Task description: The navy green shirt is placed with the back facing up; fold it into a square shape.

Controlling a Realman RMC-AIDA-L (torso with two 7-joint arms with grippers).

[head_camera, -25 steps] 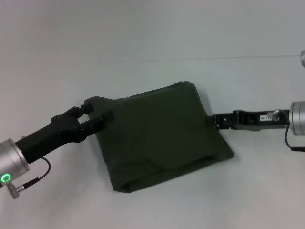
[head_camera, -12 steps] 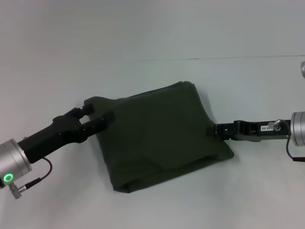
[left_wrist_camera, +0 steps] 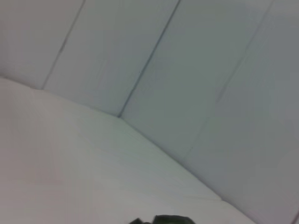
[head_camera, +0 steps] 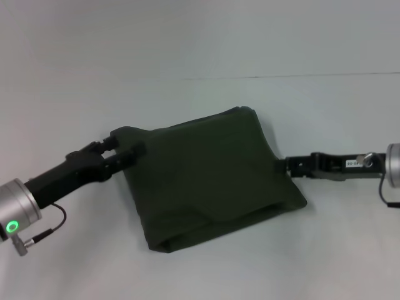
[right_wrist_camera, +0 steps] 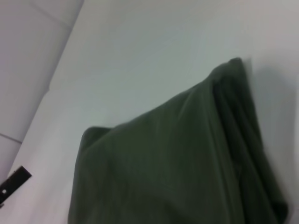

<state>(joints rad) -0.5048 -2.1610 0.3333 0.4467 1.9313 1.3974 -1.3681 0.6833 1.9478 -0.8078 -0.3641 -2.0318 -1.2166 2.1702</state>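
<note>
The navy green shirt (head_camera: 209, 178) lies folded into a rough, slightly skewed square in the middle of the white table. Its thick folded edges show in the right wrist view (right_wrist_camera: 177, 158), and a sliver of it shows in the left wrist view (left_wrist_camera: 163, 219). My left gripper (head_camera: 127, 150) is open at the shirt's left edge, near the upper left corner, with one finger (head_camera: 111, 144) behind and one in front. My right gripper (head_camera: 281, 167) sits at the shirt's right edge, its tip just at the fabric.
The white table (head_camera: 200, 50) stretches all around the shirt, and a thin seam line (head_camera: 281, 77) crosses it behind. A small black part (right_wrist_camera: 14, 181) shows at the edge of the right wrist view.
The right gripper has drawn back to the right and slightly nearer, still at the shirt's edge. The left gripper has slid back a little to the left. The shirt has not moved.
</note>
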